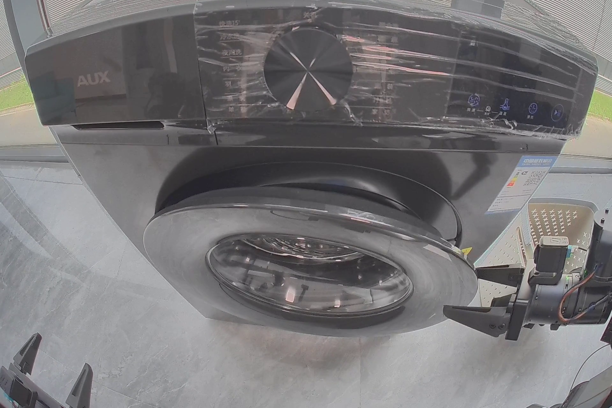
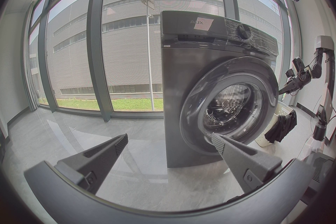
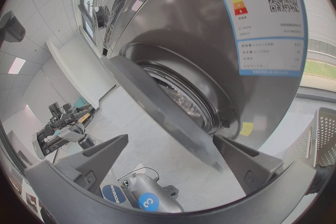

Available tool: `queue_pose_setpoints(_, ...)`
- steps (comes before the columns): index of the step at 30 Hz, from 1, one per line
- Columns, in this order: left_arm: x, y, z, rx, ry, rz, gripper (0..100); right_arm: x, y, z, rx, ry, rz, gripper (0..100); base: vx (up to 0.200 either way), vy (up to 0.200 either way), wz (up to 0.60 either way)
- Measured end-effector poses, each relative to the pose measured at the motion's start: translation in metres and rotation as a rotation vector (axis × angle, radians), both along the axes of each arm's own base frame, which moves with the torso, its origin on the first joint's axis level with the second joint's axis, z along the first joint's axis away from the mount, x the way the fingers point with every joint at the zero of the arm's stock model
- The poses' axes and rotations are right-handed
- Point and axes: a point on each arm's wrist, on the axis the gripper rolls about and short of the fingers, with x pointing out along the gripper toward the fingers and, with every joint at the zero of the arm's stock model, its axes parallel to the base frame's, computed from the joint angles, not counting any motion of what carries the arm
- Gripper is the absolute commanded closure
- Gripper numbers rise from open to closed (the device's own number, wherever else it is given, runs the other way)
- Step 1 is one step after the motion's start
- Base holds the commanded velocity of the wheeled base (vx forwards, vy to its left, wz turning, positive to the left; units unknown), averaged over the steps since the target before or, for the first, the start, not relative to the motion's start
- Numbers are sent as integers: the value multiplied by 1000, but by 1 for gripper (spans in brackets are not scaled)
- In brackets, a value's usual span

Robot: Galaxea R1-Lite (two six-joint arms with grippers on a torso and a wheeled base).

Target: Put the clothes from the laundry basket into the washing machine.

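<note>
Grey tiled floor (image 1: 95,288), washing machine door (image 1: 185,237) ajar, its edge within released right tool (image 1: 464,293), left tool (image 1: 60,353) released.

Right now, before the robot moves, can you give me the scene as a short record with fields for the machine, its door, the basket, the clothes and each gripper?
washing machine: dark grey front loader, facing the robot
door: ajar, free edge swung out on the robot's right
right gripper: open, astride the door's free edge
left gripper: open, low on the robot's left, holding nothing
laundry basket: white, perforated, beside the machine on the robot's right
clothes: dark, hanging over the basket's rim
</note>
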Motion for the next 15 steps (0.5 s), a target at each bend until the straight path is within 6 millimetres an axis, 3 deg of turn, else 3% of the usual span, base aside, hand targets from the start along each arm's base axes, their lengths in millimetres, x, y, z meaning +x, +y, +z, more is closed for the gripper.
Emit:
queue_pose_setpoints(9, 0, 0, 0, 0, 0, -1, 0, -9, 3, -16, -32, 51, 35, 0, 0, 0, 0)
queue_pose_setpoints(15, 0, 0, 0, 0, 0, -1, 0, -14, 4, -17, -28, 53, 54, 0, 0, 0, 0)
